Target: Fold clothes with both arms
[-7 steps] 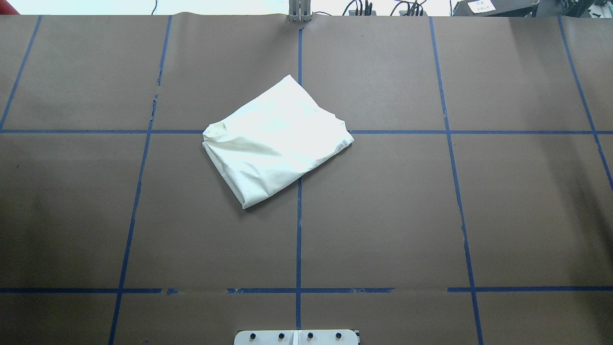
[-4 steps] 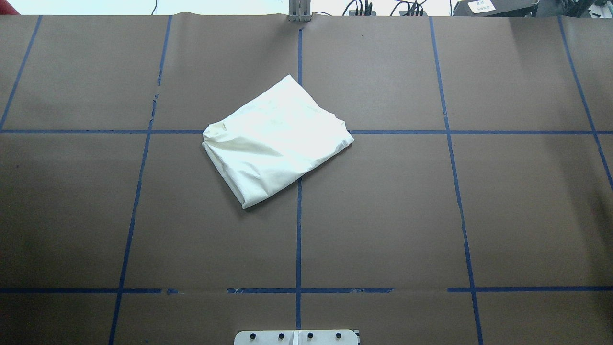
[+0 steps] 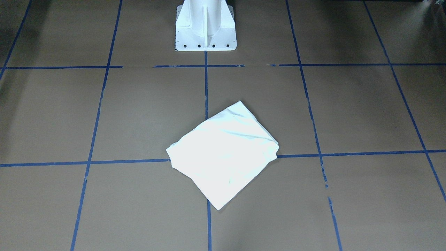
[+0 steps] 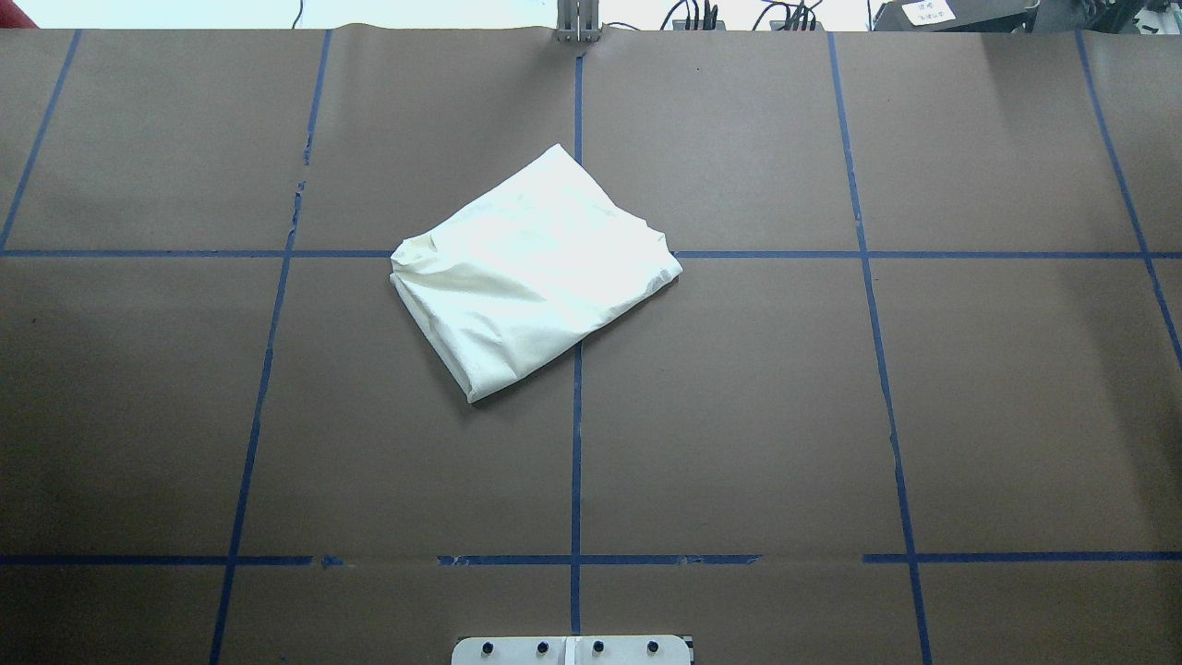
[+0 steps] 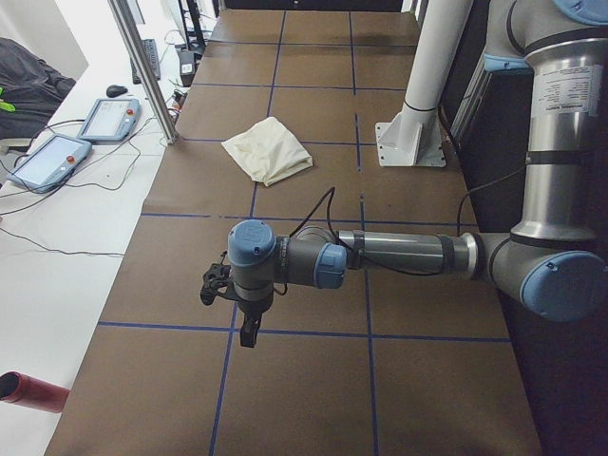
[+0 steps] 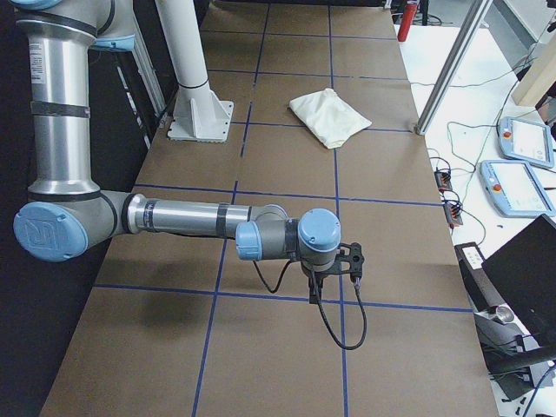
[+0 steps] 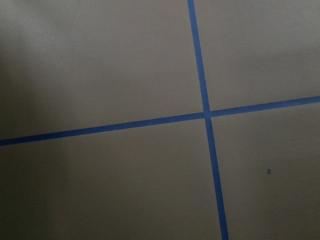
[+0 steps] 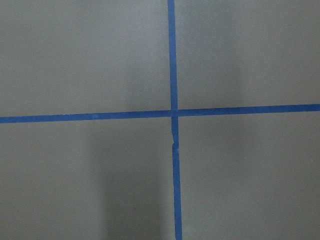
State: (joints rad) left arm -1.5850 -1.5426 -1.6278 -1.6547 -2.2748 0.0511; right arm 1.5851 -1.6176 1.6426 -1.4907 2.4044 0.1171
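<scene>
The clothes are one cream-white shirt [image 4: 531, 268] lying folded into a compact, skewed square near the middle of the brown table, print hidden; it also shows in the front view [image 3: 223, 155] and both side views [image 5: 268, 150] [image 6: 328, 115]. No gripper touches it. My left arm reaches out low over the table's left end, its gripper [image 5: 248, 332] pointing down, far from the shirt. My right arm mirrors it at the right end, gripper [image 6: 314, 292] pointing down. I cannot tell whether either gripper is open or shut. Both wrist views show only bare paper and blue tape.
Blue tape lines [image 4: 576, 443] divide the brown table into a grid. The white pedestal base [image 3: 205, 28] stands at the robot's side. Teach pendants [image 5: 57, 157] and cables lie on the white bench beyond the table's far edge, by an aluminium post [image 6: 452, 65].
</scene>
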